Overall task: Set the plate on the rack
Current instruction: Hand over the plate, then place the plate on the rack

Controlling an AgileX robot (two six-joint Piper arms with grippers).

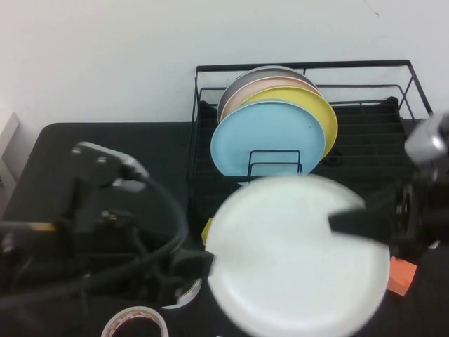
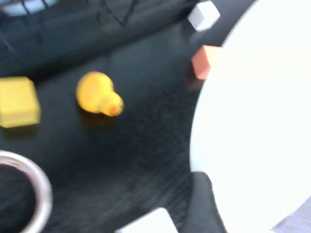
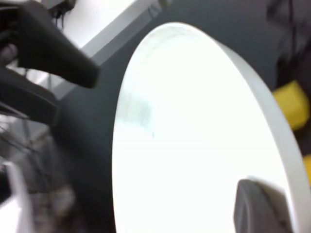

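The white plate (image 1: 298, 256) hangs roughly level above the black table, in front of the black wire rack (image 1: 393, 119). My left gripper (image 1: 200, 265) is at the plate's left rim; in the left wrist view one dark finger (image 2: 204, 204) lies over the plate's edge (image 2: 257, 121). My right gripper (image 1: 345, 223) grips the right rim; in the right wrist view its finger (image 3: 257, 206) presses on the plate's face (image 3: 194, 145). Only the right gripper is shut on the plate; the left is still wide open and closing.
The rack holds upright plates: light blue (image 1: 266, 137), yellow (image 1: 316, 105), pink and grey behind. An orange block (image 1: 401, 275), a tape roll (image 1: 135, 323) and a yellow block (image 1: 208, 228) lie on the table. The left wrist view shows a yellow duck (image 2: 98, 94) and a white cube (image 2: 203, 15).
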